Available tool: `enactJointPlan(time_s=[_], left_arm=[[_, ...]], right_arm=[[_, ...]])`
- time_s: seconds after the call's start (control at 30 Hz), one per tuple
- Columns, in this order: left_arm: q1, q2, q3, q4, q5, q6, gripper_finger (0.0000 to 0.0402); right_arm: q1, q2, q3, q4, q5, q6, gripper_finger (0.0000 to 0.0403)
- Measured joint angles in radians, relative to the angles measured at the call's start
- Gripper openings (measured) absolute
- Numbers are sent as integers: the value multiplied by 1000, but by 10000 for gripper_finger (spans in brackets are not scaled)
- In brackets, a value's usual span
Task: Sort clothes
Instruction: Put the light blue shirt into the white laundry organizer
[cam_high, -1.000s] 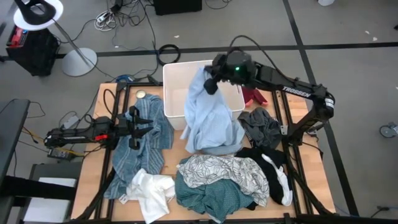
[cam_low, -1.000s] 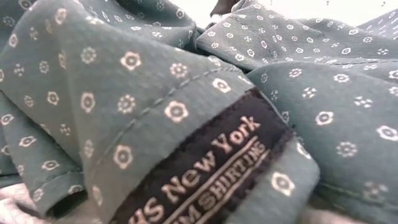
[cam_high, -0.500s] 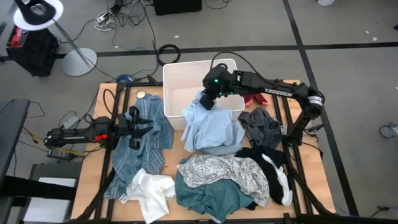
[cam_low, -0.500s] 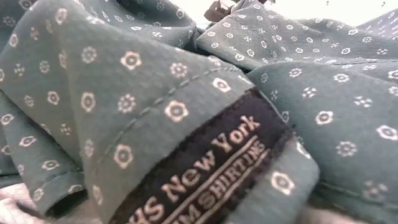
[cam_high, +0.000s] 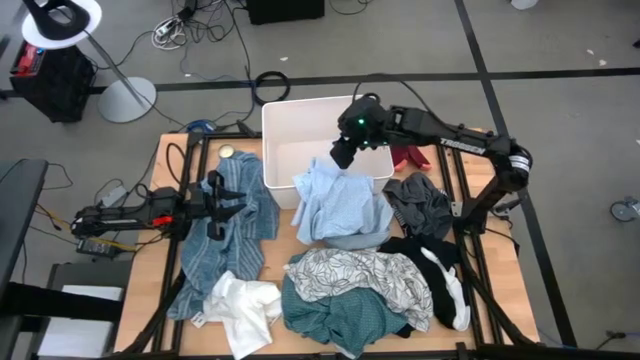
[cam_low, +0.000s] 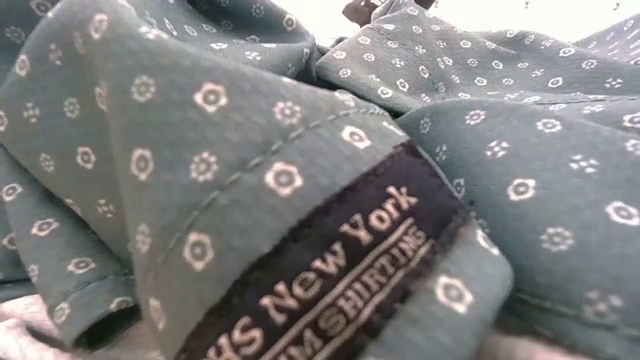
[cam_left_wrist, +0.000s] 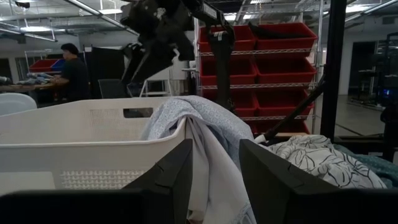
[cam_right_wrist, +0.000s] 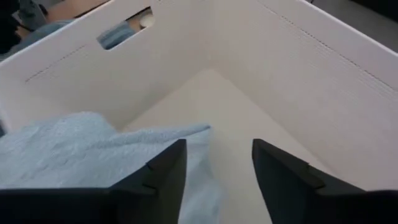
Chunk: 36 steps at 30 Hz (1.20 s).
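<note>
The light blue garment (cam_high: 338, 200) lies draped over the near rim of the white bin (cam_high: 275, 110), its top end inside the bin (cam_right_wrist: 93, 149) and the rest on the table. My right gripper (cam_high: 343, 153) hangs open just above that top end, over the bin's floor (cam_right_wrist: 211, 99), with nothing between its fingers. My left gripper (cam_high: 215, 198) stands open at the table's left, over the denim-blue garment (cam_high: 225, 235); whether it touches the cloth, I cannot tell. The left wrist view shows the bin (cam_left_wrist: 74, 137) and the draped garment (cam_left_wrist: 205, 124).
Near the front lie a leaf-print white garment (cam_high: 360, 272), a teal one (cam_high: 330, 315) that fills the low view (cam_low: 200, 150), and a plain white one (cam_high: 240, 310). Black cloth (cam_high: 420, 250), a white sock (cam_high: 455, 295), dark grey cloth (cam_high: 415, 200) and red cloth (cam_high: 405, 155) lie right.
My right gripper has gone down toward the bin with the light blue garment and let it go. The garment, which hung stretched up from the gripper, has sunk: its top end now lies over the bin's near rim, its lower part stays on the table.
</note>
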Motion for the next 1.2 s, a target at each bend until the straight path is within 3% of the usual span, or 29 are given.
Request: enactJointPlan(time_s=[0.33,0.53,0.77,1.0,1.2], left_arm=[[0,0,0,-1,0,0,137],[0,0,0,0,0,0,137],[0,0,0,-1,0,0,137],[0,0,0,0,0,0,137],[0,0,0,0,0,0,137]], right_arm=[[132,-133,1,-189,6,102,203],[328,-199,2,-230,214,154,189],[535,-205,-11,-429,425,349,177],[698,-262,-224,-427,569,592,176],[772,-350,-488,-303,568,793,176]])
